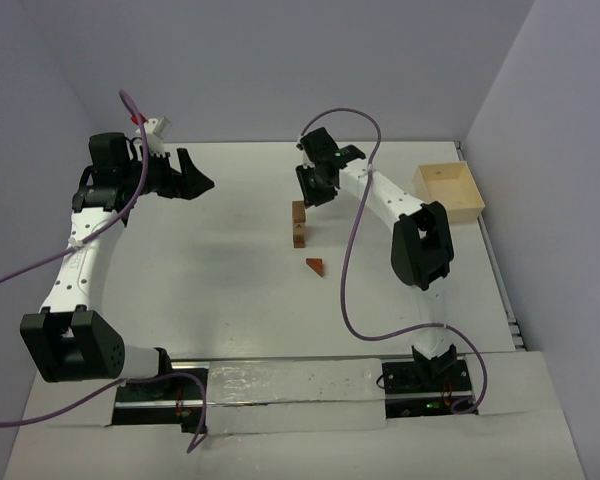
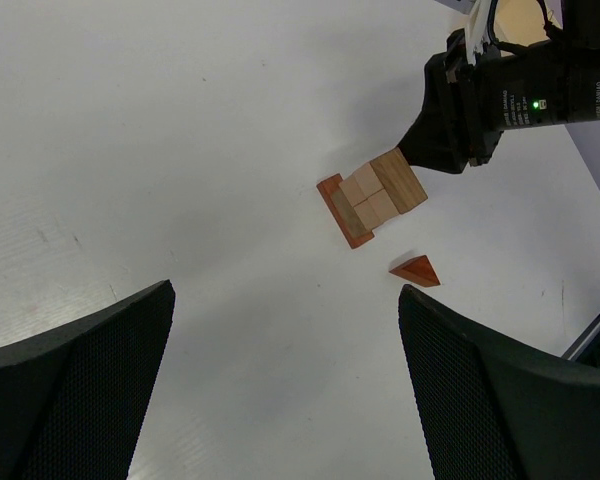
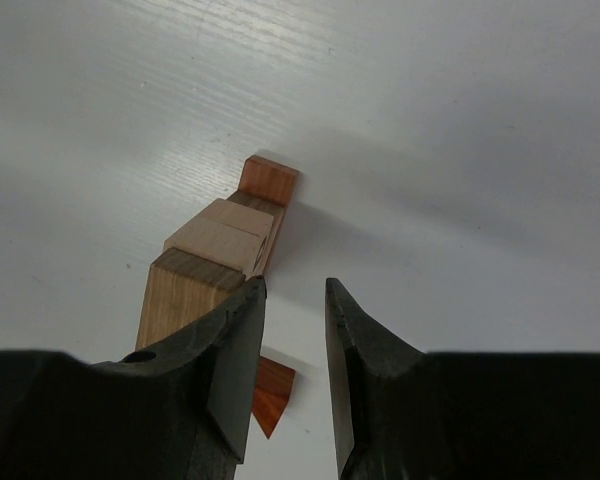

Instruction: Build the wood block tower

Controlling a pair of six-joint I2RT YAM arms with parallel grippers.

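Left gripper [image 1: 200, 182]: jaws spread wide, empty. Mid-surface [image 1: 210, 290], wood block tower [image 1: 298, 224] stands, wedge [image 1: 314, 266] loose nearby. Right gripper [image 3: 292, 288]: jaws parted on nothing, just beside top block [image 3: 183, 292]; I fear sideways nudge topples tower.

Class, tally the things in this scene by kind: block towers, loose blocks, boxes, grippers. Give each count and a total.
wood block tower: 1
loose triangular wedge: 1
pale wooden box: 1
grippers: 2, left gripper and right gripper
Total: 5

Left gripper [image 1: 198, 170] spread wide, arm extended, right gripper [image 3: 292, 292] narrowly parted, pointing down, empty
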